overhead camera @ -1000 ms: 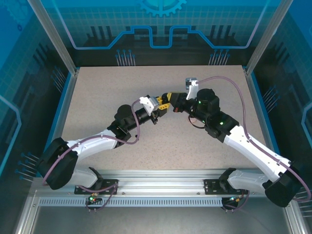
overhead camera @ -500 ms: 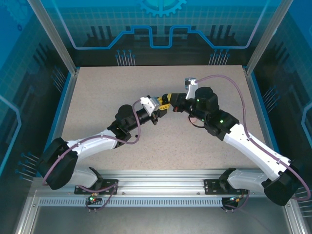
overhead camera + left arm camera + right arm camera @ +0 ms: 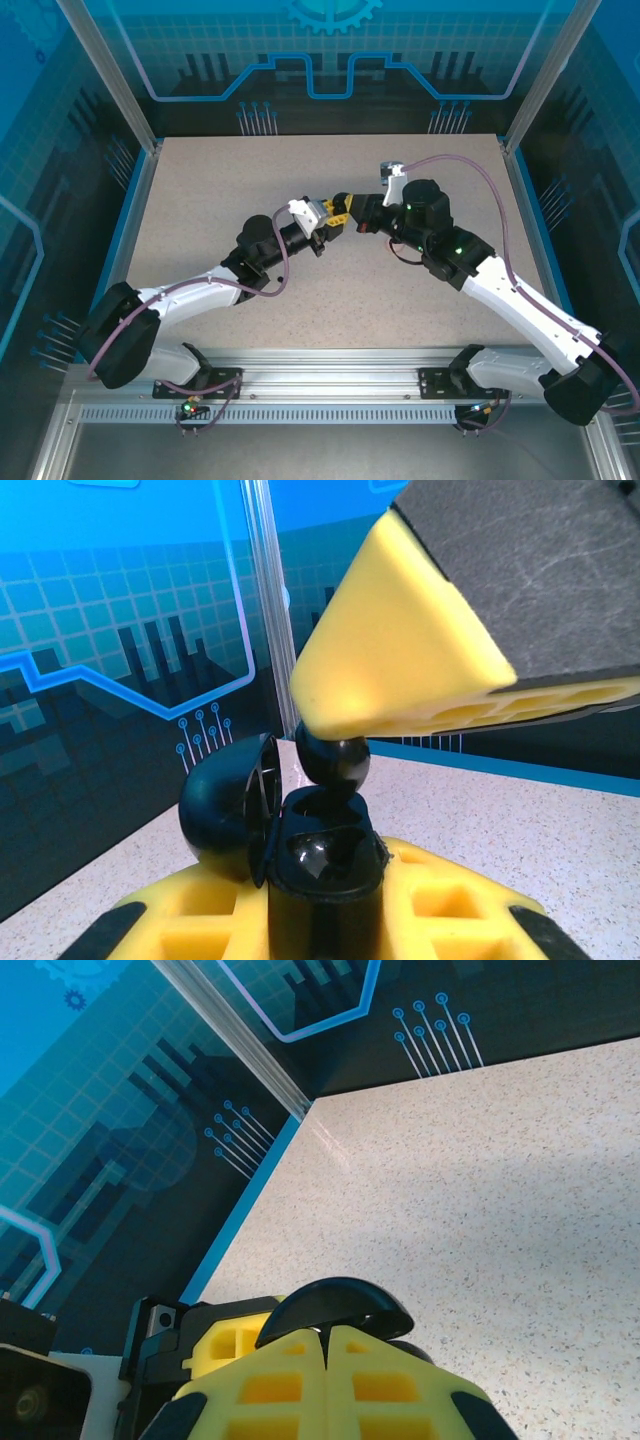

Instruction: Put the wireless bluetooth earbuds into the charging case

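Note:
A black charging case stands upright in my left gripper, whose yellow fingers are shut on its body. Its round lid hangs open to the left. A black earbud is pinched at the tip of my right gripper's yellow fingers, its lower end at the case's far socket. In the right wrist view my right gripper is shut, with the case lid just beyond its tips. From above, the left gripper and right gripper meet tip to tip over mid-table.
The speckled table stretches around both arms. A blue-edged back wall and a clear corner post bound the far side. The left gripper's black and yellow housing sits close to the right fingertips.
The right wrist has hardly moved. The left arm holds still with the case.

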Action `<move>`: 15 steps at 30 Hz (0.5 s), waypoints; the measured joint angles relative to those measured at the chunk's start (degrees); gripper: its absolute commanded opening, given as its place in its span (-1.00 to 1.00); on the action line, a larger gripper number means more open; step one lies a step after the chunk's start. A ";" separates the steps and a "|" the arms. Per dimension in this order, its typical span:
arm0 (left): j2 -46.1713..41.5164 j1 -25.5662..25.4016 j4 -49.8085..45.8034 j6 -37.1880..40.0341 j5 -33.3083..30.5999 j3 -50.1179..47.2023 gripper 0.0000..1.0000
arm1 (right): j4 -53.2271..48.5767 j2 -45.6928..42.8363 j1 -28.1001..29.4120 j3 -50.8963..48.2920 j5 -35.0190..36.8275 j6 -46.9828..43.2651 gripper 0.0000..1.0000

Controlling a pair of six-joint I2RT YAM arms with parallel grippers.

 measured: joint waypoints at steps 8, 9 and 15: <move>0.26 0.13 -0.11 -0.04 -0.61 0.09 -1.00 | -0.90 3.26 0.22 1.25 -0.20 0.59 -0.92; 0.26 0.13 -0.17 -0.04 -0.63 0.09 -1.00 | -0.94 3.26 0.22 1.25 -0.09 0.59 -0.91; 0.26 0.11 -0.09 -0.09 -0.63 0.09 -1.00 | -1.11 3.23 0.24 1.31 0.76 0.66 -0.74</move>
